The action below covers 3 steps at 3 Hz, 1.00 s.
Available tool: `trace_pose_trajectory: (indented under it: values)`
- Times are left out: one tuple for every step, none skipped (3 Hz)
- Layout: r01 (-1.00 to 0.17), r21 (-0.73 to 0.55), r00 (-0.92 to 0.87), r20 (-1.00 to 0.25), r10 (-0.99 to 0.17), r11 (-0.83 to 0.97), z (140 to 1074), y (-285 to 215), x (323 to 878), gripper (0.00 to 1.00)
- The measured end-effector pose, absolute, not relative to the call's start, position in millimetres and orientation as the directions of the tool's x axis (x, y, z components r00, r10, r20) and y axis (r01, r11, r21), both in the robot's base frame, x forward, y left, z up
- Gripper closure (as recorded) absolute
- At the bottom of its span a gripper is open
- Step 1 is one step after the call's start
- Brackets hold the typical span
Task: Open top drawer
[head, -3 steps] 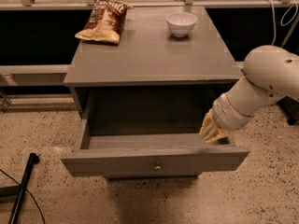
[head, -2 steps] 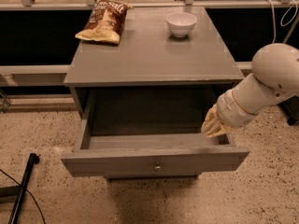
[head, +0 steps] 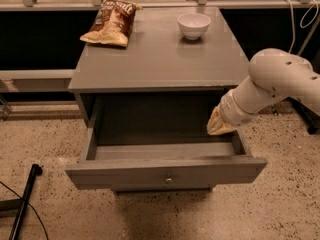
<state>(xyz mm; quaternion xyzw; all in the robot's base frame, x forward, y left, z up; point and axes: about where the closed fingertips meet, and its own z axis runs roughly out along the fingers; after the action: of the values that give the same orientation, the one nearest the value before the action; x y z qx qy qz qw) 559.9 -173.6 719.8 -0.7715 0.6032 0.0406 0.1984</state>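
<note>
Top drawer [head: 165, 171] is pulled well out below the table [head: 160, 64] front edge. Tool [head: 220, 126] sits inside its right wall, under the table's front-right corner; grip state can't tell, nothing visibly held. Risk: the tool clips the table edge on the way out, or nudges the drawer back in.

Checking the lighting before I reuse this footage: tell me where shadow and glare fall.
Camera view: the inside of the open top drawer lies in deep shadow beneath the cabinet top, which shows a soft sheen near the bowl; the gripper, at the drawer's right inner side, catches light; a dark shadow pools on the floor under the drawer front.
</note>
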Motion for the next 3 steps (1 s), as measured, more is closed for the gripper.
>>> trace_pose_trajectory:
  values:
    - [-0.966, -0.222, 0.195, -0.292, -0.936, -0.132, 685, -170, 589, 1.0]
    - [-0.975, -0.193, 0.162, -0.281, -0.946, -0.109, 664, -168, 598, 1.0]
    - [-0.988, -0.122, 0.127, -0.262, -0.957, -0.097, 630, -170, 584, 1.0]
